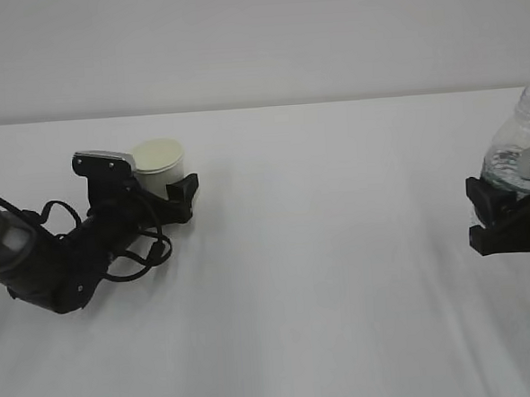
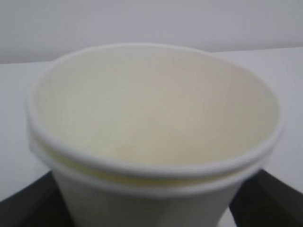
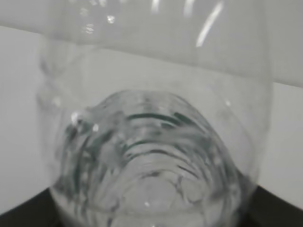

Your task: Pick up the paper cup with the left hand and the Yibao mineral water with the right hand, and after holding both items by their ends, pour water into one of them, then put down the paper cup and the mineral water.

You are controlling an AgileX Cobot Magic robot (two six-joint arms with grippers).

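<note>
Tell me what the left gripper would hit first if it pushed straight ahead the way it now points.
The paper cup: it already sits between the jaws of the left gripper, filling the left wrist view. Whether the fingers touch it cannot be told.

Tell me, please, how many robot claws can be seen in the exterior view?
2. The left claw is at the paper cup on the table's left; the right claw is at the mineral water bottle at the right edge, partly cut off.

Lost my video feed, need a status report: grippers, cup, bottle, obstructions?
Left gripper around small white paper cup. Right gripper on clear ribbed plastic bottle. Nothing between them.
</note>
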